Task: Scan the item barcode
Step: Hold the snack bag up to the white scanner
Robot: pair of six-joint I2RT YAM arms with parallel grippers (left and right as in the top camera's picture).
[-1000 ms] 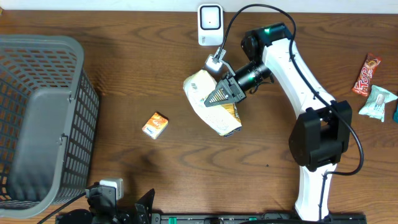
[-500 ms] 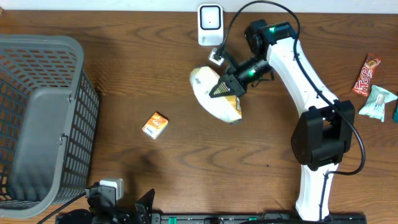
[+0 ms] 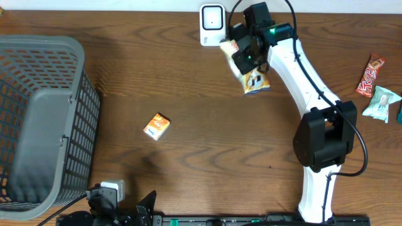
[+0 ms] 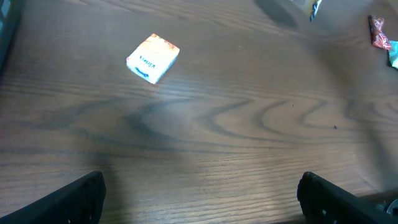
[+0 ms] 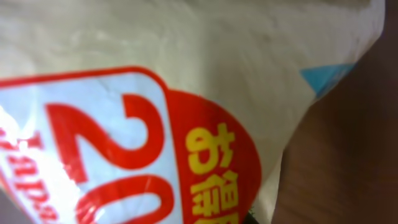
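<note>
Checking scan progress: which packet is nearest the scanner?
The white-and-yellow bag held by the right arm, beside the scanner; the orange box, red bar and teal packet lie farther off.

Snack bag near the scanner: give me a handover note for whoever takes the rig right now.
Right end effector: shut on the snack bag, held just right of the white scanner.
Left end effector: open, empty, above the table; small box ahead of it.
Done: bag picked up, at the scanner.
Left: face the barcode to the scanner; whether it has read, cannot tell.
</note>
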